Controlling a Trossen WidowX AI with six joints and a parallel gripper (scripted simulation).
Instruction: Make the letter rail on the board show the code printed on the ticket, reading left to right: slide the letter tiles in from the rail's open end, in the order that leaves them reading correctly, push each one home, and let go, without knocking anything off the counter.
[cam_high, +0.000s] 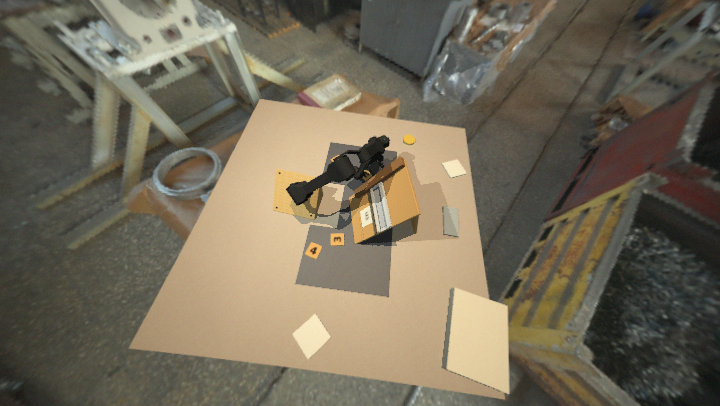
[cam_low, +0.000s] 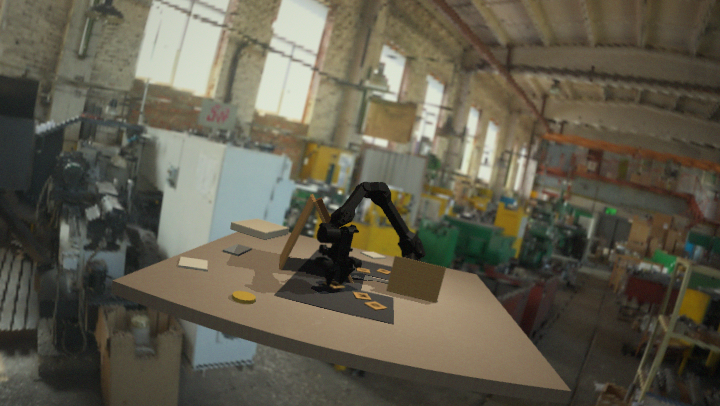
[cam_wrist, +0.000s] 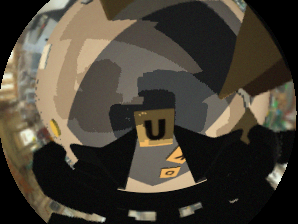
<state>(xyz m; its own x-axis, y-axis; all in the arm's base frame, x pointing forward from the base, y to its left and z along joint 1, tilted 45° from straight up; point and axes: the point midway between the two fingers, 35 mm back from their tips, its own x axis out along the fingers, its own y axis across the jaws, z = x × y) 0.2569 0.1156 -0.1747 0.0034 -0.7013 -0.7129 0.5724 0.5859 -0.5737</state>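
As shadows dapple the matte-grey mat (cam_high: 347, 267) (cam_low: 378, 310) (cam_wrist: 150, 171), the tool (cam_high: 370, 171) (cam_low: 335, 286) (cam_wrist: 154, 129) grips a square tile (cam_wrist: 154, 120).

"How's the light on my feeds?" "Top view: the counter (cam_high: 242, 302) is warmly and evenly lit, and the tilted board (cam_high: 403, 201) throws a soft shadow to its right."

"And the exterior?" "Dimmer. I see daylight glaring white in the tall windows (cam_low: 181, 45), while the arm (cam_low: 398, 216) goes nearly black, its joints hard to read. The hall behind is soft and smeary."

"Wrist?" "Fisheye: round picture, black corners, bent edges, some grain. Overlapping shadows darken the mat (cam_wrist: 95, 95), yet I can read the U on the tile (cam_wrist: 145, 137)."
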